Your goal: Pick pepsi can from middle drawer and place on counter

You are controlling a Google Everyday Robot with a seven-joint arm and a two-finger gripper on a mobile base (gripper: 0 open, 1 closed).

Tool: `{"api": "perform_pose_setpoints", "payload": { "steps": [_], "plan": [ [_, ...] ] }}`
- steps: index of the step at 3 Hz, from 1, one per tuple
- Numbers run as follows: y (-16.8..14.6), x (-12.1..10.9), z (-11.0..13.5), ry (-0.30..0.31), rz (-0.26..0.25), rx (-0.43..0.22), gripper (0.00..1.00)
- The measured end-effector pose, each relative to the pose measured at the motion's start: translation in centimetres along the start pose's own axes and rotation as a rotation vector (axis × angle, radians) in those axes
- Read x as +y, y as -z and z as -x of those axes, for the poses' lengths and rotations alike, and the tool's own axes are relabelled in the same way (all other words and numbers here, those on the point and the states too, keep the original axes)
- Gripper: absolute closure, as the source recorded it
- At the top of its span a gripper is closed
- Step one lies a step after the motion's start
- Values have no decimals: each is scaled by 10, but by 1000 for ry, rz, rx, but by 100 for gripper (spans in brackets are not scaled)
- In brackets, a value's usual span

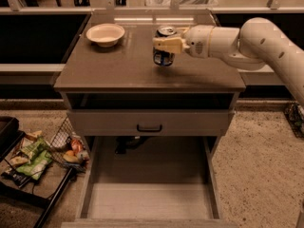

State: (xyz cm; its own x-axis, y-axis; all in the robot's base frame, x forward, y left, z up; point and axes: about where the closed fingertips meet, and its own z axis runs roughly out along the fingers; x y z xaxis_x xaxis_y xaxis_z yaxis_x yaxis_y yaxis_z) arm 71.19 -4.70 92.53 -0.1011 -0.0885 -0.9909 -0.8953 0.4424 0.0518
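Grey-brown counter (118, 70) fills the middle of the shot, glossy, with a dark ledge and railing running behind it. And look at this: the gripper (164, 42) is out over the counter's back right part, reaching in from the right on a thick white arm (266, 42). Its tan fingers (167, 44) are clamped around the pepsi can (164, 58), one finger lying straight across the near side of the can, the other hidden behind it. The can is upright between those fingers, silver top and pull tab showing just above them, dark-blue body dropping below them. Its base hangs clear of the counter.

Past the fingertips, further along the way they point, sits a pale bowl (105, 33), well apart from the can. Below the fingers, down the cabinet face, there is a grey drawer front (104, 121) with a black handle (149, 128), shut. Lower again, and nearer to us than the fingers, the middle drawer (149, 201) is pulled wide open, flat grey floor on show. Far down from the fingers, on the speckled floor beside the cabinet, a wire basket (64, 139) holds snack packets (31, 155).
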Motion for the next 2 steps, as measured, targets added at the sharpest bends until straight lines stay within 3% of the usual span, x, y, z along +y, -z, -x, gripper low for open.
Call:
{"api": "perform_pose_setpoints", "payload": {
  "steps": [1, 2],
  "plan": [
    [-29, 5, -26, 135, -16, 70, 100],
    [-32, 5, -30, 150, -17, 77, 83]
  ]
}}
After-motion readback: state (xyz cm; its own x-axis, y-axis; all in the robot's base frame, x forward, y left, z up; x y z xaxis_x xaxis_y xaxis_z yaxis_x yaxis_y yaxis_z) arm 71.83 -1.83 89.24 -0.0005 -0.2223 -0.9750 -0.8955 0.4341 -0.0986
